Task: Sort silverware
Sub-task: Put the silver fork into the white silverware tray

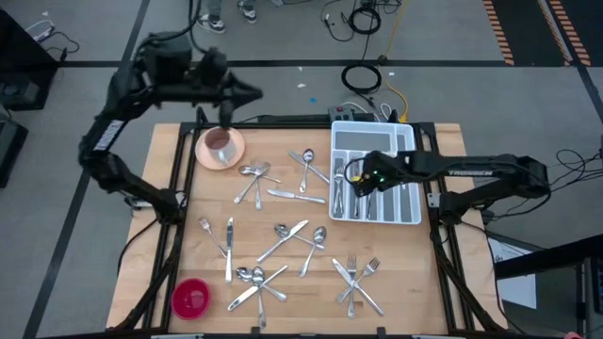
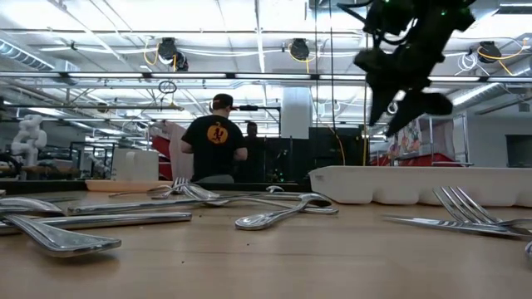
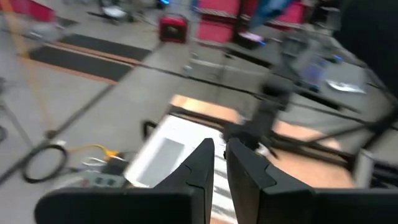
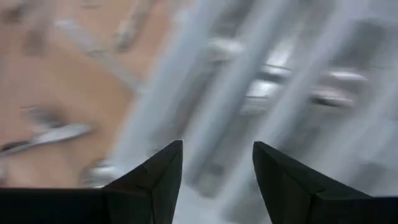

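Above tray (image 1: 377, 218), right end effector (image 1: 358, 185) open, empty

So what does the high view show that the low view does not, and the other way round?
Only the high view shows a red dish near the table's front left corner and the left gripper raised beyond the table's far edge. Only the low view shows a person in a black shirt standing in the room behind. Both show scattered silverware on the wooden table, the white tray and the right gripper, open above it.
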